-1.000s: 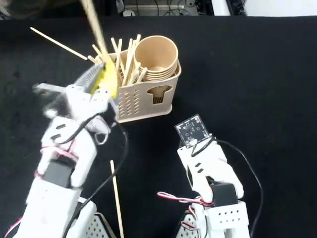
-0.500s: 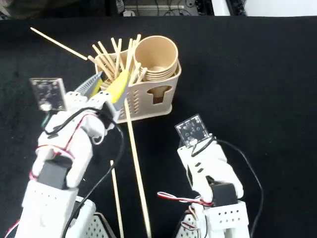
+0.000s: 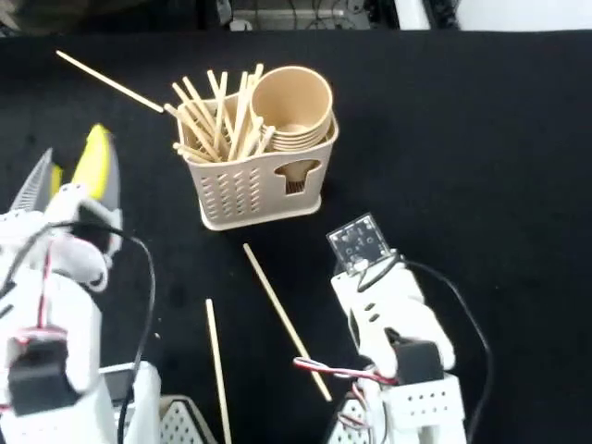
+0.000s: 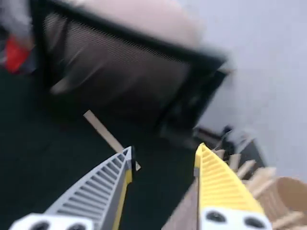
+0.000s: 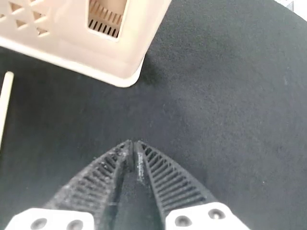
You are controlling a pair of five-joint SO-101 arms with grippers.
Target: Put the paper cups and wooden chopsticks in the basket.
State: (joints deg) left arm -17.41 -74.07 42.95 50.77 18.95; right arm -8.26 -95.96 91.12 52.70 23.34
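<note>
Black cloth (image 3: 481,139) covers the table in the high view, and the beige slotted basket (image 3: 264,190) stands on it toward the back. A stack of paper cups (image 3: 291,97) sits upright in the basket's right end. A bundle of wooden chopsticks (image 3: 217,120) leans in the left end. Three more sticks lie loose on the cloth. The far chopstick (image 3: 106,80) is behind and left of the basket. The slanted chopstick (image 3: 287,319) is in front of it, between the two arms. The near chopstick (image 3: 215,361) is beside the left arm's base. The left gripper (image 3: 65,171) hangs well left of the basket, its yellow and grey jaws spread with nothing between them. The right arm (image 3: 393,324) stands in front of the basket, pointing toward it.

The left wrist view confirms the left gripper (image 4: 163,153) is released and empty. Past its tips the far chopstick (image 4: 103,132) lies on the cloth, with blurred stick tops and a cup rim off to one side.

The right wrist view adds the jaw state for that arm. The right gripper (image 5: 133,149) has its black fingers pressed together on nothing, over bare cloth just in front of the basket's corner (image 5: 86,38). One end of the slanted chopstick (image 5: 5,103) lies at the frame's edge.
</note>
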